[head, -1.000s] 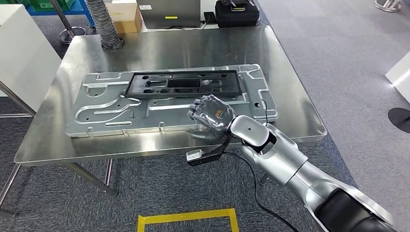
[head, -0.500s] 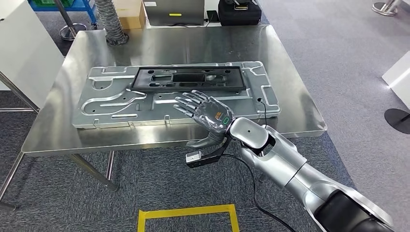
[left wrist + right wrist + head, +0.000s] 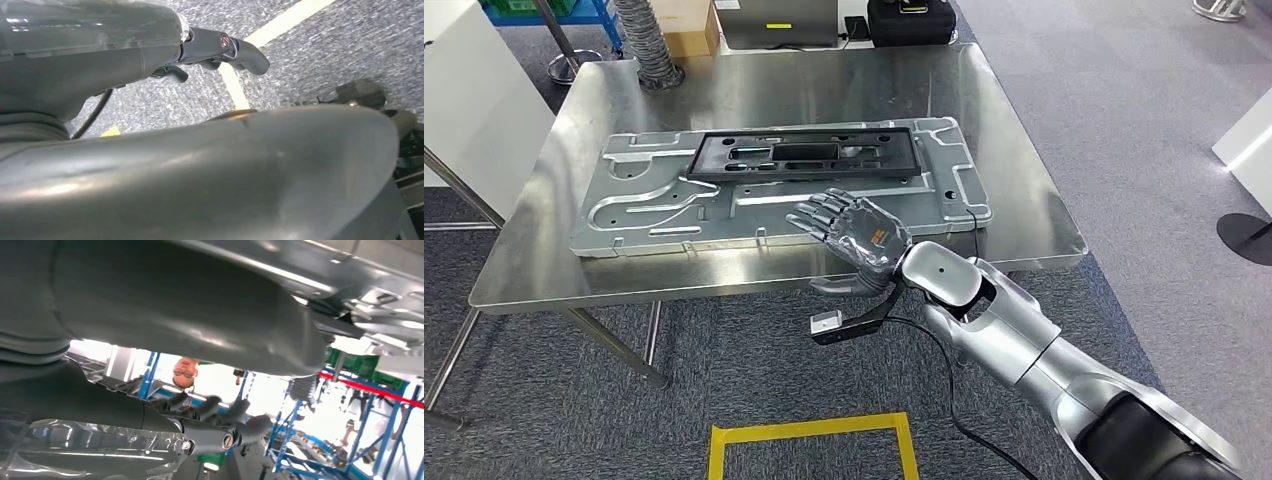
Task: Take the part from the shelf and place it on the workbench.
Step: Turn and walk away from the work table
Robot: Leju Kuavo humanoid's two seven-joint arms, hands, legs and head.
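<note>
Factory workshop: steel workbench (image 3: 1024,215), ribbed extraction hose (image 3: 646,40), blue racking (image 3: 292,440), yellow floor tape (image 3: 809,432).

silver right arm (image 3: 1064,375): cut off at the head view's lower right corner | large silver stamped-metal plate (image 3: 654,205): near edge partly hidden behind the spread dark right hand (image 3: 856,232) | left hand (image 3: 220,50): partly hidden by its grey thumb, fingers extended | distant person (image 3: 184,374): blurred
</note>
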